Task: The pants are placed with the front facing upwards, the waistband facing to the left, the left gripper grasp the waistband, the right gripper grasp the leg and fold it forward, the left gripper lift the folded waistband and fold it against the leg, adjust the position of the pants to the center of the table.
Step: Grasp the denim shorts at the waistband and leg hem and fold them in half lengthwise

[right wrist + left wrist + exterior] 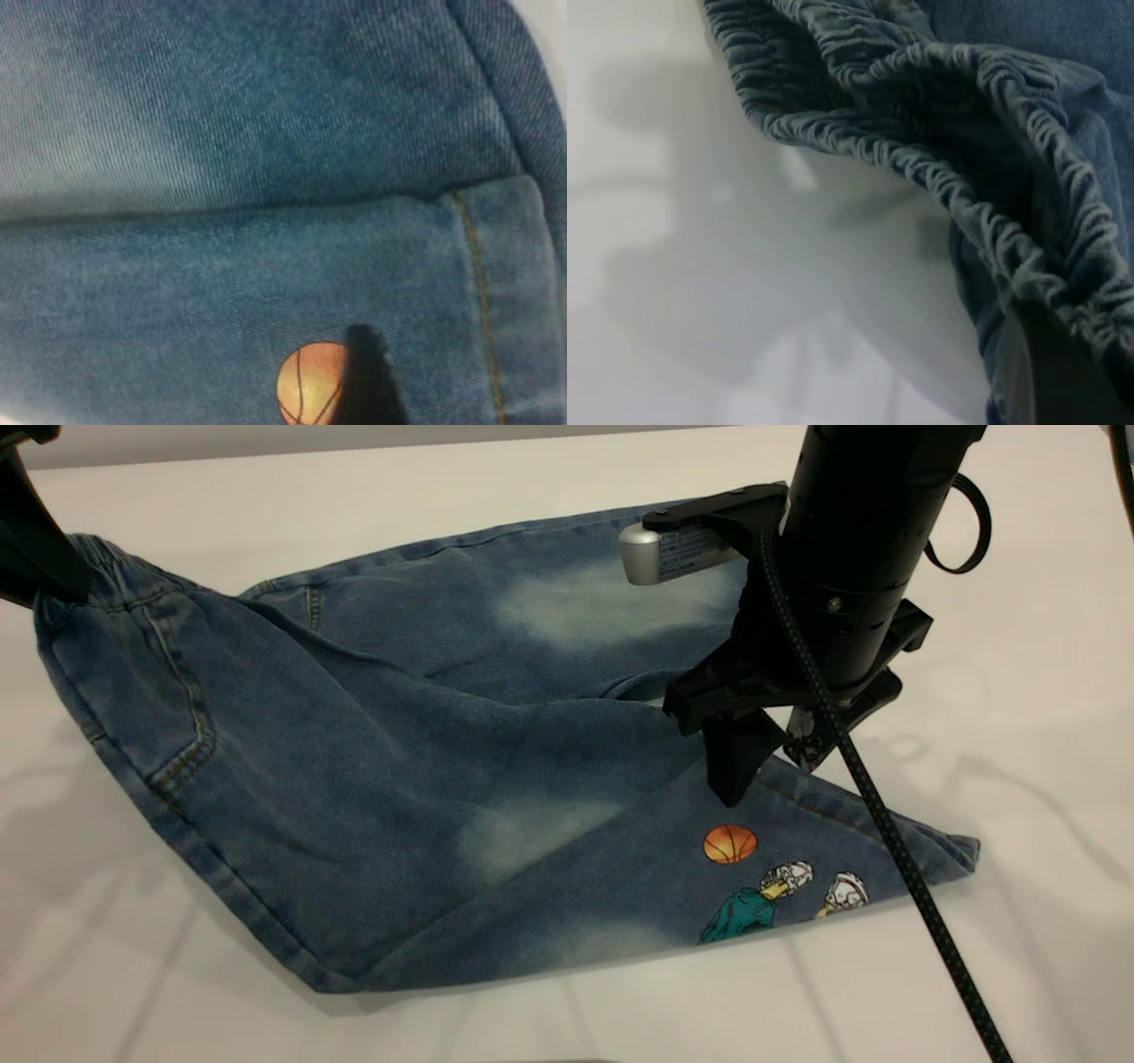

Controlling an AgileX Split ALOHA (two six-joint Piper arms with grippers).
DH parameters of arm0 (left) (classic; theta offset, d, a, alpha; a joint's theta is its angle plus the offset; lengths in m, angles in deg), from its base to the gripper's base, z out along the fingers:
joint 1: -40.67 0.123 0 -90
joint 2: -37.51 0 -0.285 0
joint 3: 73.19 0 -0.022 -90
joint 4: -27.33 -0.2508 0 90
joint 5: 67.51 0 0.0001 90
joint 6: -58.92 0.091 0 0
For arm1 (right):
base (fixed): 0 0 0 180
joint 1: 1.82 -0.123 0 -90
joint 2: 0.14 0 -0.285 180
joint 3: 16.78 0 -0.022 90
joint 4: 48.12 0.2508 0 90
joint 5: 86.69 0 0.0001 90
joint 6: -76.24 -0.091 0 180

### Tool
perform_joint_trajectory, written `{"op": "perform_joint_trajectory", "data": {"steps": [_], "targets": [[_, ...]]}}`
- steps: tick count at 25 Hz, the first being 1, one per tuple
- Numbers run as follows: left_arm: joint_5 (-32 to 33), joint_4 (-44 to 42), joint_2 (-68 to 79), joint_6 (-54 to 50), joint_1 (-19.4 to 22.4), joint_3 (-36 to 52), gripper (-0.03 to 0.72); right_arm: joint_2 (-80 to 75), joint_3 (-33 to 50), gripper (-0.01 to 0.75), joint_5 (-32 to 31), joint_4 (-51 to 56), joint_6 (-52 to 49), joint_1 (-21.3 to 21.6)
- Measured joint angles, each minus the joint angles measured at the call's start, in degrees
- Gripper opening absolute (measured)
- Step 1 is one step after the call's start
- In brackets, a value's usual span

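White tabletop (1019, 717) all around, and the blue denim pants (399, 762) lie across its middle, waistband toward the exterior view's left, legs running right. One leg is folded over, so the near leg with the basketball print (730, 844) and small cartoon figures (780, 899) lies diagonally across the front.

Over on the left edge, the left claw (40, 558) sits right at the gathered elastic waistband (921, 115), which is lifted and bunched off the tabletop. It looks clamped on the fabric, though only a dark finger (1063, 372) shows in its wrist view, pressed against the ruffled edge, so I cannot tell for sure.

On the right, the right claw (766, 766) points straight down at the leg, just above the basketball. One black finger (368, 376) shows beside the ball; its fingers stand parted, gripping nothing, tips at the denim near the hem (500, 292).
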Motion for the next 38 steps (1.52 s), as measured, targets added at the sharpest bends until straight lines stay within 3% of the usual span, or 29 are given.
{"op": "perform_joint_trajectory", "data": {"steps": [4, 11, 23, 38], "targets": [[0.02, 0.0, 0.0, 0.0, 0.0, 0.0, 0.095, -1.02, 0.0, 0.501, 2.03, 0.24, 0.24, 0.0], [0.13, 0.0, 0.0, 0.0, 0.0, 0.0, 0.096, -3.59, -0.12, 0.457, 2.87, 0.12, 0.33, 0.0], [0.24, 0.0, 0.0, 0.04, 0.0, 0.0, 0.097, -3.82, -0.12, 0.038, 4.09, 0.31, 0.33, 0.0], [0.24, 0.0, 0.0, 0.11, 0.0, 0.0, 0.097, 4.09, -0.12, 0.034, -1.59, -1.57, 0.33, 0.0]]}}
